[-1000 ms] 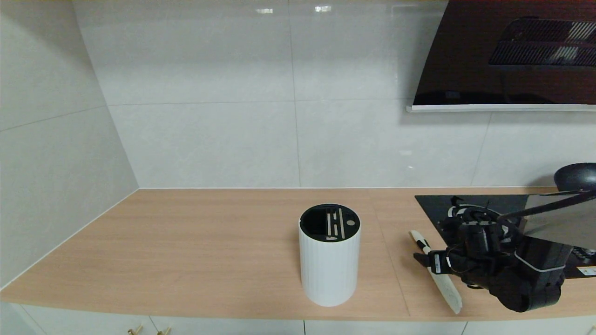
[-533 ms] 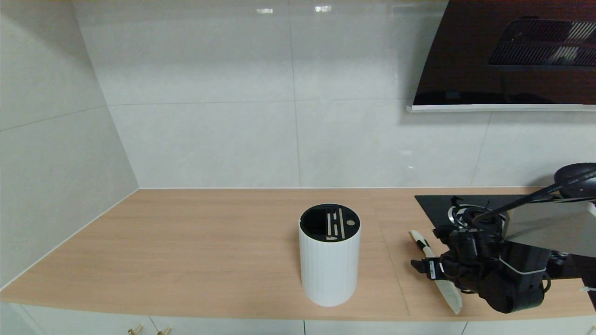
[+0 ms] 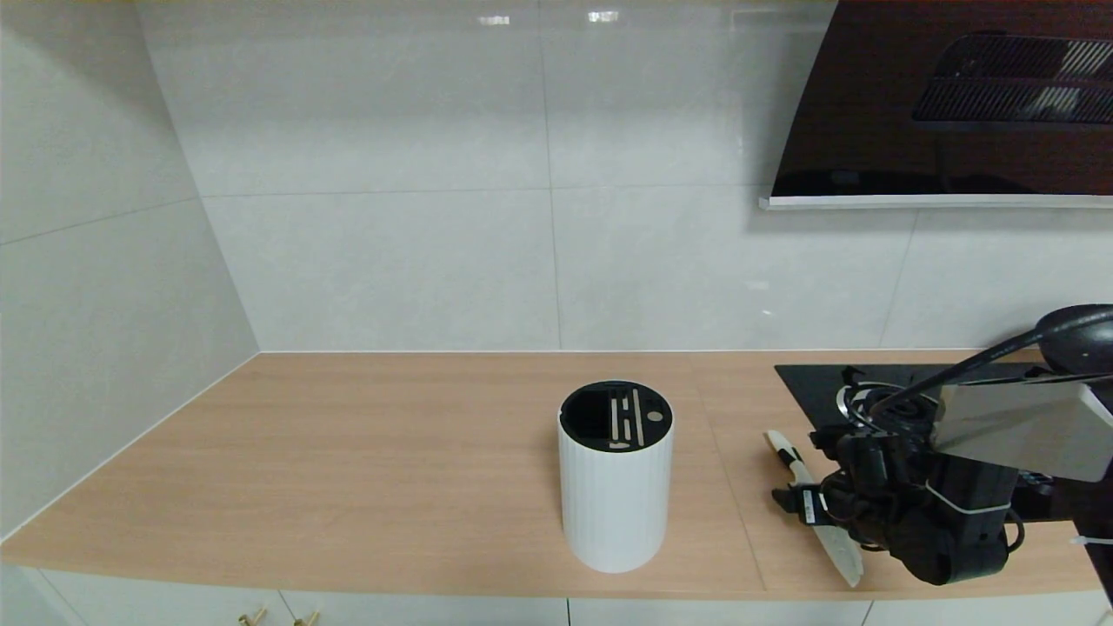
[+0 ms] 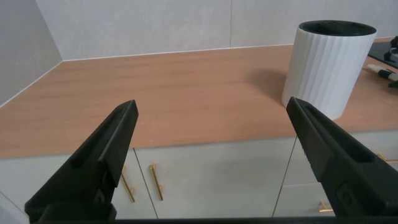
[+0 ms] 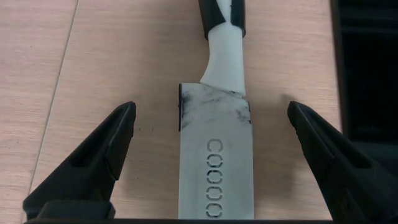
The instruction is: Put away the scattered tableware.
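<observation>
From the head view, the white ribbed holder [image 3: 616, 487] stands mid-counter [image 3: 391, 452], with slots in its dark top. To its right a white-bladed knife [image 3: 833, 543] lies flat, its black-and-white handle pointing far and its blade tip close to the near edge, just left of the hob [image 3: 804, 382]. The right gripper [image 3: 822, 511] hangs low over the blade.

In the left wrist view, the left gripper [image 4: 210, 112] has its fingers wide apart with nothing between them. It sits off the near edge of the counter, well left of the holder [image 4: 326, 68].

In the right wrist view, the right gripper [image 5: 211, 115] is spread, one finger on either side of the knife [image 5: 216, 155] near where blade meets handle, neither touching it.

The likely trouble is the flat, thin blade. Fingers closing across it may ride over the edges or push it sideways. With the tip so near the edge, a shove could send the knife off the counter.
</observation>
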Controlling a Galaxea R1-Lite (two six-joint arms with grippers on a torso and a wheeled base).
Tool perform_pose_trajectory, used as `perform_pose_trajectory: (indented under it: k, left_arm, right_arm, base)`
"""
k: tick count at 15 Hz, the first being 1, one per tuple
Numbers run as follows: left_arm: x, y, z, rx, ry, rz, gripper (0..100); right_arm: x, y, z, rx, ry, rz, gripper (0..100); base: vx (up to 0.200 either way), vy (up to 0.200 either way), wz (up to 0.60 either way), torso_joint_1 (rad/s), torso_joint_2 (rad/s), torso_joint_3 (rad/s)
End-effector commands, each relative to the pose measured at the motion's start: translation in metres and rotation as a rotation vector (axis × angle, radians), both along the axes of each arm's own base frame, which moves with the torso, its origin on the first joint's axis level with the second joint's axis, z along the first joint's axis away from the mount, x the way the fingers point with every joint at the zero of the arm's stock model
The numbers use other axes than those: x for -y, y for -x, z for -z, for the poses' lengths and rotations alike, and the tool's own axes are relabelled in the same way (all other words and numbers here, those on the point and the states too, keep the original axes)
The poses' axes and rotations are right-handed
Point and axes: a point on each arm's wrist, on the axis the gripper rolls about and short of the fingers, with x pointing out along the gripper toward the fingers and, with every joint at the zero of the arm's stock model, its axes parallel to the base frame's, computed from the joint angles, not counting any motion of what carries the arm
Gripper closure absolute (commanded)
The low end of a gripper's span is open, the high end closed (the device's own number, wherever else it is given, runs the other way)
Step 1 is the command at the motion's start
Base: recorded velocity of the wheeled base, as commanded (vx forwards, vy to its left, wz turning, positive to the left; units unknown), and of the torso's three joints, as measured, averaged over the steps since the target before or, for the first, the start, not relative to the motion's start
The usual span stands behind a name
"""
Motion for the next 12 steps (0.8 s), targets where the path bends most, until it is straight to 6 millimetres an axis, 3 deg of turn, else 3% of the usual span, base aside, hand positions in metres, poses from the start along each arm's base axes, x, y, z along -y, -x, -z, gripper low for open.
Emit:
perform_pose_trajectory:
  k: [1,5,6,12]
  left_arm:
    - [0.0,0.0,-0.0001,0.0,0.0,0.0,0]
    - [0.0,0.0,-0.0001,0.0,0.0,0.0,0]
    - [0.0,0.0,-0.0001,0.0,0.0,0.0,0]
    - [0.0,0.0,-0.0001,0.0,0.0,0.0,0]
  right_arm:
    - [0.0,0.0,0.0001,-0.001,0.0,0.0,0]
    - [0.0,0.0004,0.0013,-0.005,0.002,-0.001,0]
    - [0.0,0.0005,0.0015,-0.007,0.002,-0.001,100]
    - [0.0,0.0001,0.0017,-0.005,0.002,-0.001,100]
  base:
    - [0.0,0.0,0.0,0.0,0.0,0.0]
    - [0.0,0.0,0.0,0.0,0.0,0.0]
    - [0.0,0.0,0.0,0.0,0.0,0.0]
    - [0.0,0.0,0.0,0.0,0.0,0.0]
